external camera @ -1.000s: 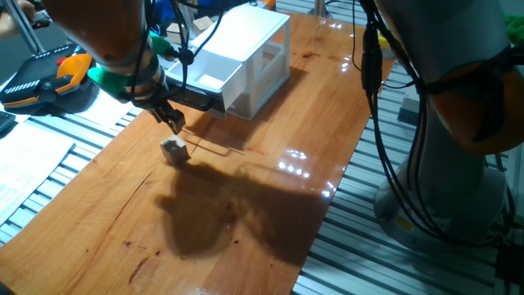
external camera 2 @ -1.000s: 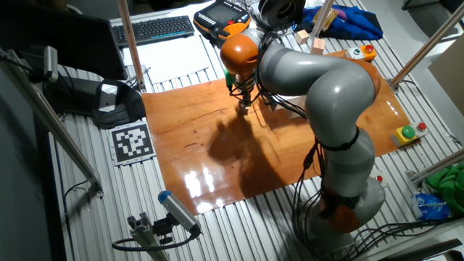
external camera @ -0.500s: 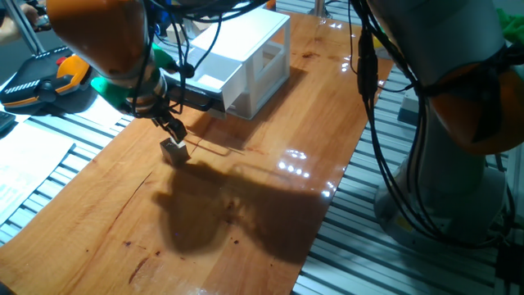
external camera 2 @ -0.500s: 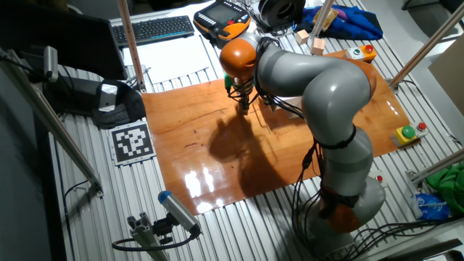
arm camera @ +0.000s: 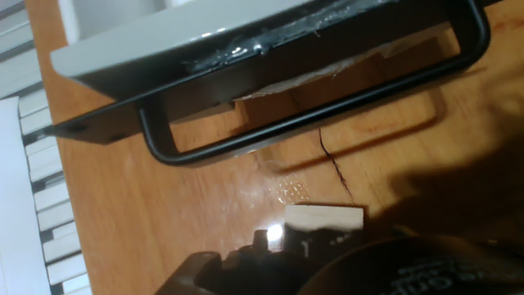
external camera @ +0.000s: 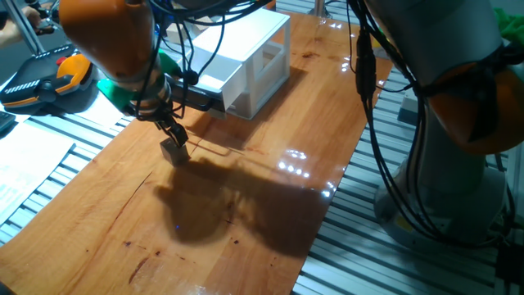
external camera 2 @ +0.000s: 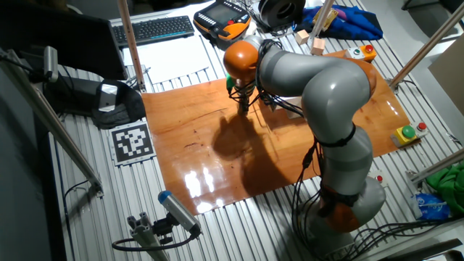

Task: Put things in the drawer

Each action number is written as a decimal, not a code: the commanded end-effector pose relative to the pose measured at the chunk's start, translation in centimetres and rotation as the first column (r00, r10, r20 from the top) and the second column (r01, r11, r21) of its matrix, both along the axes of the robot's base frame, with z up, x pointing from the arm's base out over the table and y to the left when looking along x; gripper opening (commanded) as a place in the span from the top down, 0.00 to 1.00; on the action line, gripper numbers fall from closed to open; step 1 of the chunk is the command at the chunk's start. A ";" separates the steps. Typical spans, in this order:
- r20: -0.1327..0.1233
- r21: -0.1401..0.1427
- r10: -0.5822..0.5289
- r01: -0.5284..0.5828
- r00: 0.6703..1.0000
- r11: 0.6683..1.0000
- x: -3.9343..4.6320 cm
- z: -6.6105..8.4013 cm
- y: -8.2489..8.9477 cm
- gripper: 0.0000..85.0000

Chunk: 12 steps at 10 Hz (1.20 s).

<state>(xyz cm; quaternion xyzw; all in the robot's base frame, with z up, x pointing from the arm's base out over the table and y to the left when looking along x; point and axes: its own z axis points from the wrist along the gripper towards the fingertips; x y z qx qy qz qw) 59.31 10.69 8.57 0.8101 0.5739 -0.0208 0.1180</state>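
Note:
A small pale wooden cube lies on the wooden table in front of the white cabinet. The cabinet's upper drawer is pulled out, and its dark handle bar faces the cube. My gripper has come down to just above the cube. The jaws look open. In the hand view the cube sits just at my dark fingertips, below the drawer front and the handle. In the other fixed view my gripper hides the cube.
An orange and black teach pendant and white paper lie left of the table. The robot base stands to the right. A keyboard, a marker tag and a button box surround the table.
My gripper has moved down and slightly right, to just above the cube. The cube and the drawer have not moved.

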 end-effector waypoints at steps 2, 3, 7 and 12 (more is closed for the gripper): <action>0.001 0.008 -0.005 0.005 1.000 1.000 -0.08 -0.5 0.0 0.20; 0.000 0.015 -0.008 0.008 1.000 1.000 -0.18 -0.6 0.0 0.20; 0.002 0.014 -0.002 0.002 1.000 1.000 -0.22 -1.2 0.1 0.20; 0.000 0.003 0.031 -0.031 1.000 1.000 -0.04 -1.2 0.0 0.20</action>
